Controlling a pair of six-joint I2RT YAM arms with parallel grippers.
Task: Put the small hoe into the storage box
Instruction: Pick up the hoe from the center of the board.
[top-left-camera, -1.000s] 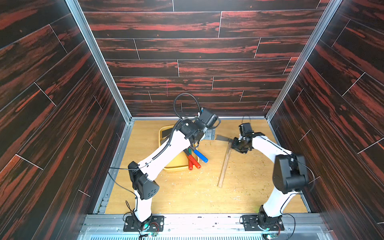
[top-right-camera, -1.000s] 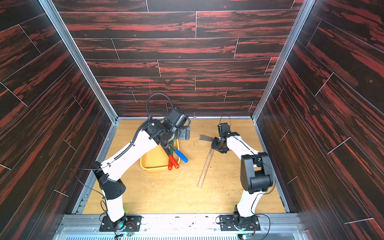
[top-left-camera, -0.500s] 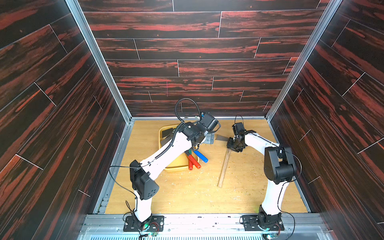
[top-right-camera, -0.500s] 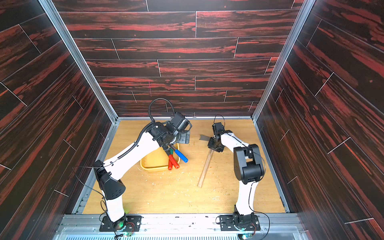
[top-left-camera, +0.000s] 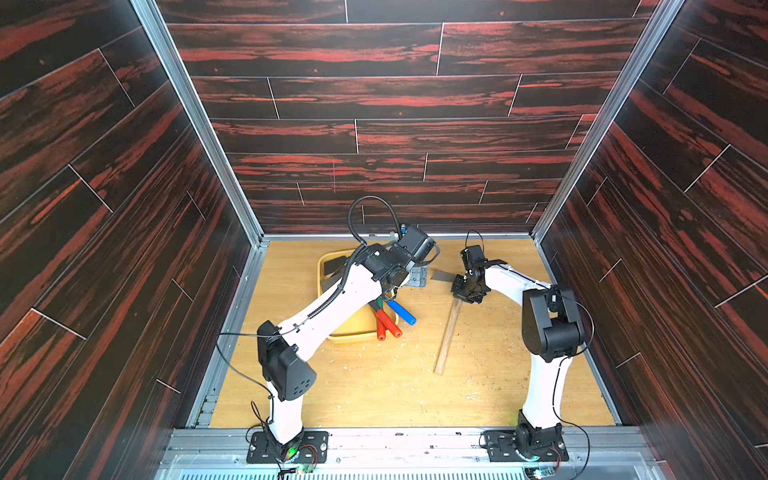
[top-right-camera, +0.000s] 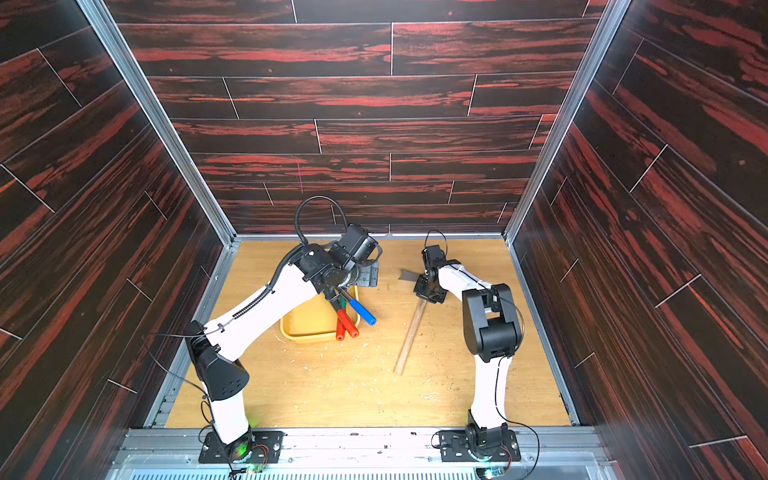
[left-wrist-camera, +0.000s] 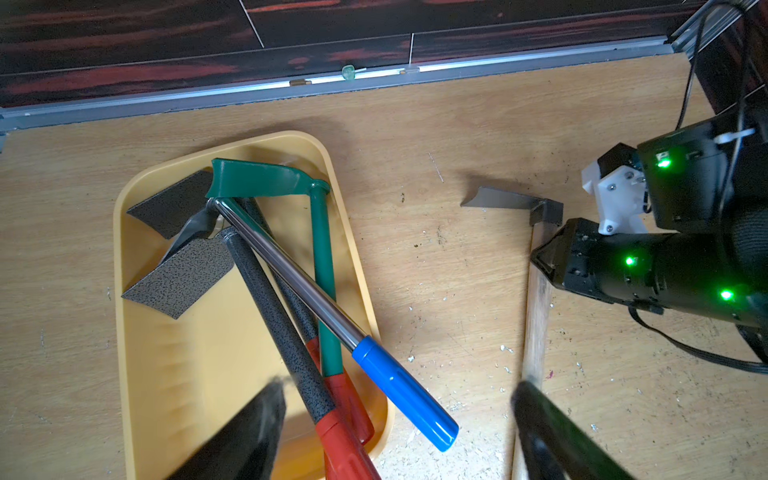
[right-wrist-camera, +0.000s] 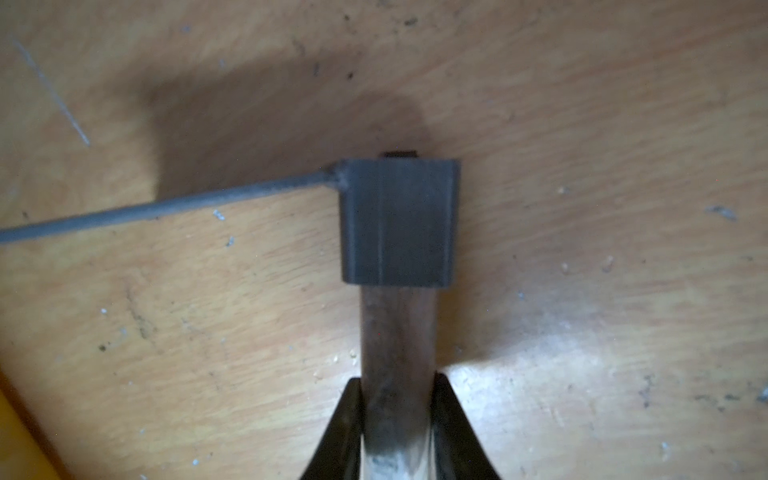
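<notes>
Wooden tabletop (top-left-camera: 374, 395) — right gripper (right-wrist-camera: 398, 385) low, tight on small hoe (top-left-camera: 446, 336) — left gripper (left-wrist-camera: 397, 385), jaws apart.

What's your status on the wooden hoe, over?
Right gripper shut on wooden hoe, near its head. Left gripper open, by the storage box. Hoe on the table, outside the box. Left arm over box.

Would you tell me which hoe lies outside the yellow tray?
The wooden-handled hoe, on the table, held by the right gripper; the other hoes lie in the tray.
</notes>
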